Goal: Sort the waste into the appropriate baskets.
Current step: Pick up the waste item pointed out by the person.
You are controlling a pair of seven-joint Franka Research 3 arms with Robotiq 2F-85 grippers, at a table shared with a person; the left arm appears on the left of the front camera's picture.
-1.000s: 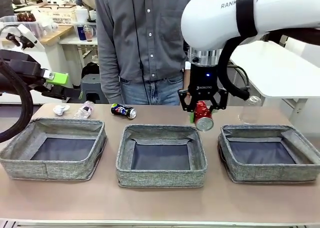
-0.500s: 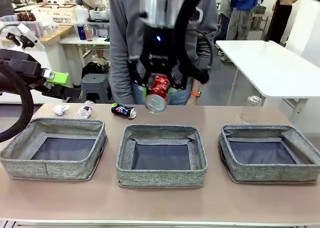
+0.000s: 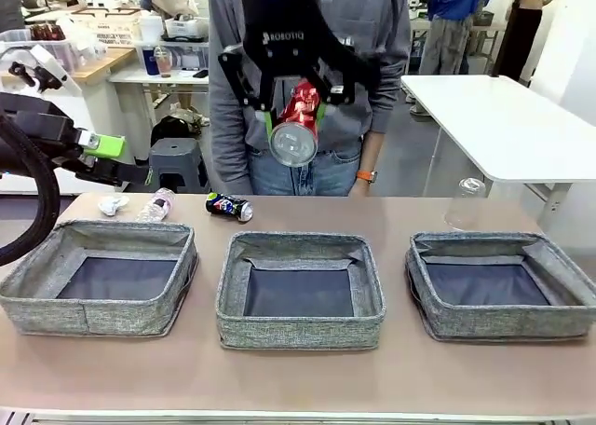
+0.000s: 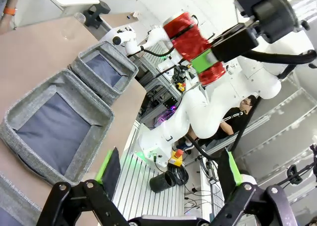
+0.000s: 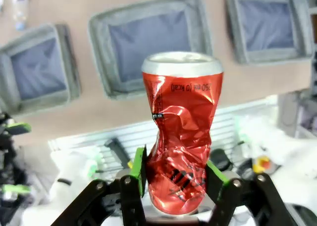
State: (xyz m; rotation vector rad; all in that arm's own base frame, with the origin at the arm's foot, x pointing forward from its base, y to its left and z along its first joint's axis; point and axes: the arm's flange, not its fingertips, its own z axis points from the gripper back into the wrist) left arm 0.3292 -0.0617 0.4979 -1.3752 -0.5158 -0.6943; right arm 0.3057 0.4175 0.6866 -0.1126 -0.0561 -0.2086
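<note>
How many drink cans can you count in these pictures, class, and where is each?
2. The red can is held in the right gripper, high above the table. The dark can lies on its side at the table's far edge. Others could be hidden.

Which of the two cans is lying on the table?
The dark can, on its side beyond the far-left corner of the middle basket; the red can is held in the air by the right hand.

Table (image 3: 298,378): row of left basket (image 3: 93,315), middle basket (image 3: 300,332), right basket (image 3: 503,324). Behind left basket: paper ball (image 3: 114,204), lying bottle (image 3: 160,203), lying can (image 3: 230,206). Behind right basket: standing bottle (image 3: 466,204). High above middle basket: raised can (image 3: 292,143) in right hand (image 3: 296,117).
</note>
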